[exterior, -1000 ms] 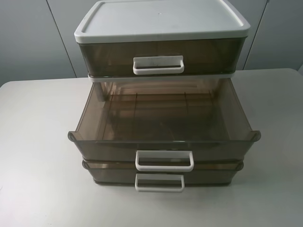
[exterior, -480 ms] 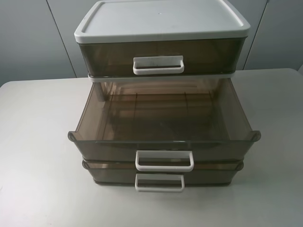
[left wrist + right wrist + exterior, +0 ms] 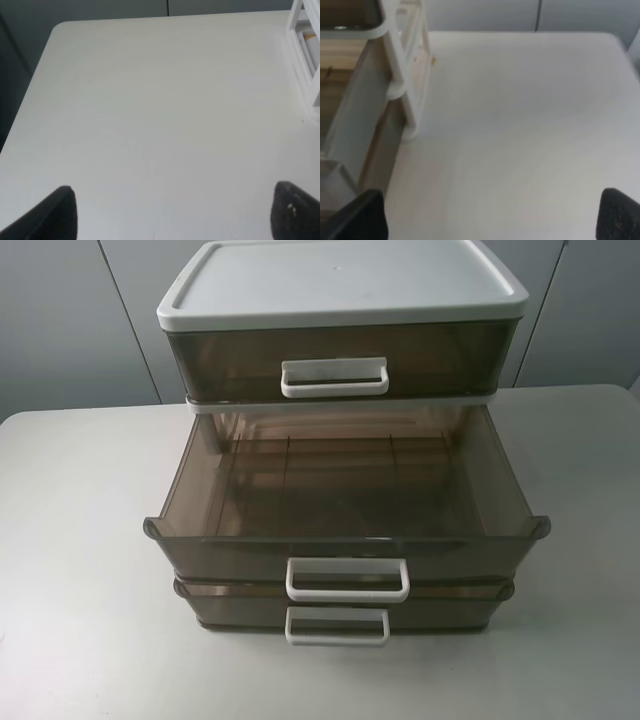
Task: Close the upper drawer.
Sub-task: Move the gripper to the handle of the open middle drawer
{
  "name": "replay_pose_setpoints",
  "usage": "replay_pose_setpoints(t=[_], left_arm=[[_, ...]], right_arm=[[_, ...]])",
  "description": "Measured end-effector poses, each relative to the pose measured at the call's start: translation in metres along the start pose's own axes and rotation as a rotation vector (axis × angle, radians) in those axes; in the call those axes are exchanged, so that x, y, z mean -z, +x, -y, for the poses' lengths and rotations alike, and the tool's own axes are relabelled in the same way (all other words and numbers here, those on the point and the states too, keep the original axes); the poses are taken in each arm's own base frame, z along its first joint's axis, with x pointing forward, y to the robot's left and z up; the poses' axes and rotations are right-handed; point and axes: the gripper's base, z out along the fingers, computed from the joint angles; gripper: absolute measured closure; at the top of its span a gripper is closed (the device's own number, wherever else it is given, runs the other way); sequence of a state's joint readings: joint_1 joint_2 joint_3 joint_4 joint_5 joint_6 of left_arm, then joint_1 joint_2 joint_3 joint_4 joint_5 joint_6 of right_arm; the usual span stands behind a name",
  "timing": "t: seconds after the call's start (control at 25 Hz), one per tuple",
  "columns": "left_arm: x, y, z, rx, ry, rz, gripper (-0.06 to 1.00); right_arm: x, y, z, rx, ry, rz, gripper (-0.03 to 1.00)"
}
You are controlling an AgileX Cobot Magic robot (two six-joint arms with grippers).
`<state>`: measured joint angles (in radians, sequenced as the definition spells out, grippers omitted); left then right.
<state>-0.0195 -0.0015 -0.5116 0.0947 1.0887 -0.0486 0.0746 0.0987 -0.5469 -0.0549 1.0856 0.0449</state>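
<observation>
A drawer unit with a white lid [image 3: 340, 280] stands on the table in the exterior view. Its top drawer [image 3: 430, 355], smoky brown with a white handle [image 3: 334, 378], is pushed in. The middle drawer [image 3: 230, 555] is pulled far out and empty, with its handle [image 3: 347, 579] at the front. The bottom drawer [image 3: 440, 612] sticks out slightly. Neither gripper shows in the exterior view. My left gripper [image 3: 172, 215] is open over bare table, with the unit's white frame [image 3: 305, 65] at that view's edge. My right gripper [image 3: 490, 215] is open beside the unit's frame [image 3: 410, 75] and the pulled-out drawer's side [image 3: 355, 120].
The white table [image 3: 80, 540] runs out to both sides of the unit. Its rounded corner and edge [image 3: 55, 30] show in the left wrist view. Grey wall panels [image 3: 60, 320] stand behind the table.
</observation>
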Motion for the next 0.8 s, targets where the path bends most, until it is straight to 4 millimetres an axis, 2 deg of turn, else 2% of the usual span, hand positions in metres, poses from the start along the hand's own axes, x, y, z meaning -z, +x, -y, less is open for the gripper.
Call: replay_pose_setpoints(t=[0.08, 0.2, 0.32, 0.44, 0.6, 0.8], left_arm=[[0.0, 0.0, 0.0, 0.0, 0.0, 0.0, 0.2], [0.0, 0.0, 0.0, 0.0, 0.0, 0.0, 0.2], [0.0, 0.0, 0.0, 0.0, 0.0, 0.0, 0.2], [0.0, 0.0, 0.0, 0.0, 0.0, 0.0, 0.2], [0.0, 0.0, 0.0, 0.0, 0.0, 0.0, 0.2], [0.0, 0.0, 0.0, 0.0, 0.0, 0.0, 0.2]], right_arm=[[-0.004, -0.02, -0.001, -0.002, -0.008, -0.046, 0.34], [-0.01, -0.061, -0.003, 0.0, -0.013, -0.055, 0.34], [-0.025, -0.099, -0.006, 0.019, -0.031, -0.079, 0.34], [-0.046, -0.126, -0.014, 0.085, -0.102, -0.122, 0.34], [-0.071, -0.145, -0.04, 0.284, -0.279, -0.163, 0.34], [-0.079, -0.143, -0.097, 0.595, -0.53, -0.156, 0.34]])
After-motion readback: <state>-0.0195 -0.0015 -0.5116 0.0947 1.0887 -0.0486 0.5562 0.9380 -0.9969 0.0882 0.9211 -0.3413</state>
